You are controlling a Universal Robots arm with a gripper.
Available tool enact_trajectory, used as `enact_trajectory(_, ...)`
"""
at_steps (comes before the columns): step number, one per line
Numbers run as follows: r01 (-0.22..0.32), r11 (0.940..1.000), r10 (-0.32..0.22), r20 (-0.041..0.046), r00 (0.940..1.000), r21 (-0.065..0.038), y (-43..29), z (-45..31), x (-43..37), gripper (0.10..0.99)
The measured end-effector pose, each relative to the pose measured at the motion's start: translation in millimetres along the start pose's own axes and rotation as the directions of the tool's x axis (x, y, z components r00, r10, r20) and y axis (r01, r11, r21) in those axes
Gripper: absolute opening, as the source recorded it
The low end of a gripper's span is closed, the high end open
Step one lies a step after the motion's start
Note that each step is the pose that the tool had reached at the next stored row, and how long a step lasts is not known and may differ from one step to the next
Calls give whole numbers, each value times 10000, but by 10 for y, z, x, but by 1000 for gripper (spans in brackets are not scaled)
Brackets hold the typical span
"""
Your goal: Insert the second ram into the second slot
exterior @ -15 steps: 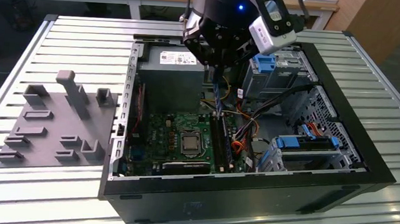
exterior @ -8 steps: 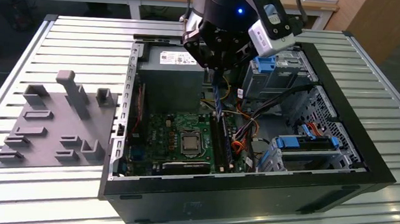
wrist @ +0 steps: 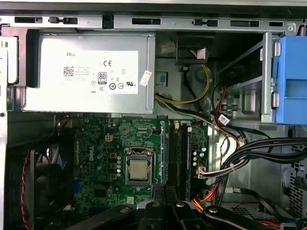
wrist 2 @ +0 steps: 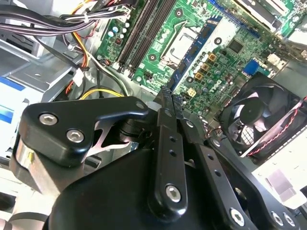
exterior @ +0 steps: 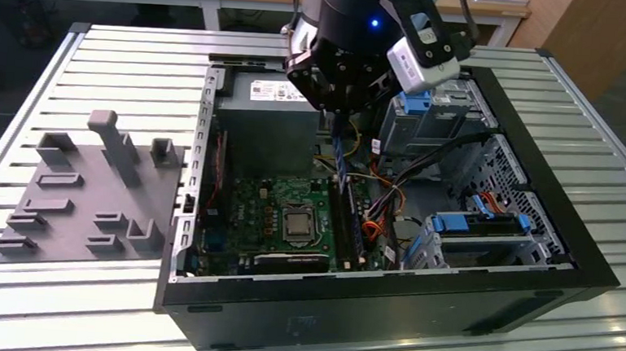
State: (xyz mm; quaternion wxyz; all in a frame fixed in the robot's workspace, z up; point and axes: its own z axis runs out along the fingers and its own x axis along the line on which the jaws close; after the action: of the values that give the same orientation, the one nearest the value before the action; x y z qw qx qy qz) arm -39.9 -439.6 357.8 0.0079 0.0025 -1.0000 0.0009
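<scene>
Open PC case (exterior: 392,307) on the table (exterior: 135,58) holds the motherboard (exterior: 254,213); tool (exterior: 339,112) is clamped tight on the second ram (exterior: 340,157), stick upright over the slots (exterior: 351,227).

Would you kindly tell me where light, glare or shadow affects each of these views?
Exterior view: bright table slats, shaded case interior, the second ram in the tool dim against it. First wrist view: the power supply label is brightest; the fan corner is dark. Second wrist view: the motherboard is evenly lit, the tool's body shadowed.
</scene>
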Motion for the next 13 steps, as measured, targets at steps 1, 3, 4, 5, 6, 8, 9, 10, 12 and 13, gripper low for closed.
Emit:
enact_trajectory(1,29,10000,-29,1,10000,0,0,5,0,114)
enact_trajectory(3,128,9999,-128,0,9999,3,0,12,0,114)
enact_trajectory(4,185,9998,-185,0,9998,4,0,15,0,114)
enact_trajectory(5,240,9997,-240,1,9997,3,-1,19,0,114)
enact_trajectory(6,307,9995,-307,1,9995,4,0,23,0,114)
enact_trajectory(8,502,9987,-502,1,9987,7,-1,35,-1,114)
enact_trajectory(9,615,9981,-615,2,9981,8,-1,42,-1,114)
enact_trajectory(10,683,9977,-683,2,9977,9,-1,50,-1,114)
enact_trajectory(12,685,9976,-685,1,9976,10,0,63,-1,114)
enact_trajectory(13,684,9977,-684,1,9977,11,0,67,-1,114)
